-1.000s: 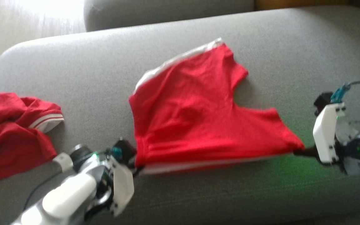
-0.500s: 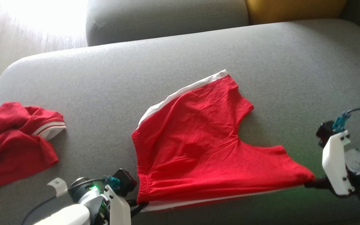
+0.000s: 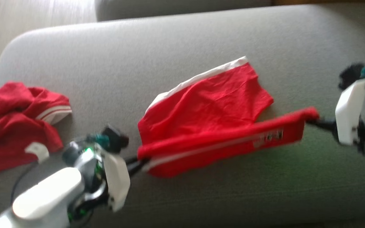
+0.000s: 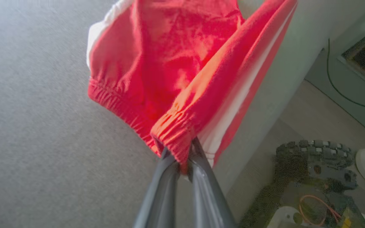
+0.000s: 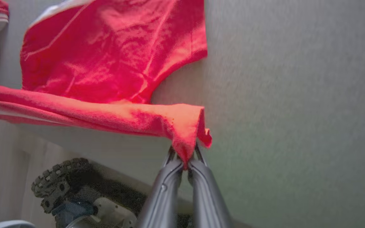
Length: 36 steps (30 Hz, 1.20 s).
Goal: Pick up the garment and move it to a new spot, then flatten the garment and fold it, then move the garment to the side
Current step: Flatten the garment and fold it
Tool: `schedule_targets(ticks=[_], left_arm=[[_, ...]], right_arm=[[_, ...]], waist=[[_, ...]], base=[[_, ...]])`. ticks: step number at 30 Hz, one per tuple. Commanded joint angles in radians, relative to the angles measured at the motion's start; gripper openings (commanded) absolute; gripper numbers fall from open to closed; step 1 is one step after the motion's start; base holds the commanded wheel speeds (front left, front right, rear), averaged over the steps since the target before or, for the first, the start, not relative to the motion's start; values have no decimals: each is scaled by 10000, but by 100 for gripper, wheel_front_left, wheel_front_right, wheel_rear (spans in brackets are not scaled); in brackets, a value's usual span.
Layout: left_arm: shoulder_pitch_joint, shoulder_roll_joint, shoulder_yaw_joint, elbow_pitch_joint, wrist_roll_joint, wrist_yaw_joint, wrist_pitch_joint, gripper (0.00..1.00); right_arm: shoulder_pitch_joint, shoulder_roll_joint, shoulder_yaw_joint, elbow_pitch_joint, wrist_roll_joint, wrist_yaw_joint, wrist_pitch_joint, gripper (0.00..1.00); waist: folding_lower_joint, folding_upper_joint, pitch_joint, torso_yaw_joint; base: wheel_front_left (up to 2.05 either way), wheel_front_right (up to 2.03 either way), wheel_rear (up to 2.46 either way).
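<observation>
item: garment, red shorts w/ white side stripe, elastic waistband
state: near edge raised off surface, stretched taut L-R, white stripe + small print showing
pose: far half flat, slightly creased
place: approx. mid grey cushion

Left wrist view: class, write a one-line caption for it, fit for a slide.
Left tool pinches the elastic waistband corner of the red shorts above the grey cushion.

red cloth garment w/ matt knit look; grey sofa fabric, rough weave
</observation>
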Motion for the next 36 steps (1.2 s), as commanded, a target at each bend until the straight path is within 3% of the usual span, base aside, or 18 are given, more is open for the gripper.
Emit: schedule_targets(ticks=[1, 7, 16, 28, 36], left_arm=[[-640, 418, 638, -122, -86, 121, 23, 0], [-1338, 41, 1137, -41, -499, 163, 76, 0], [-2326, -578, 1317, 808, -207, 126, -206, 0], [-3129, -1422, 1389, 1918, 85, 60, -859, 0], [-3552, -1840, 1389, 2471, 243, 6, -1215, 0]], right_arm=[[-518, -159, -170, -260, -142, -6, -111, 0], [-1646, 136, -380, -76, -596, -6, -558, 0], [-3118, 565, -361, 959, -1211, -6, -1585, 0], [-4286, 951, -269, 2443, -1468, -6, -2938, 0], [-4699, 954, -81, 3002, -1446, -6, -3278, 0]], waist=[[1, -1, 360, 232], [1, -1, 1311, 608], [1, -1, 2353, 1000], [1, -1, 3063, 1372], [1, -1, 3401, 1431]], base=[[0, 0, 0], [0, 0, 0], [0, 0, 0], [0, 0, 0], [0, 0, 0]])
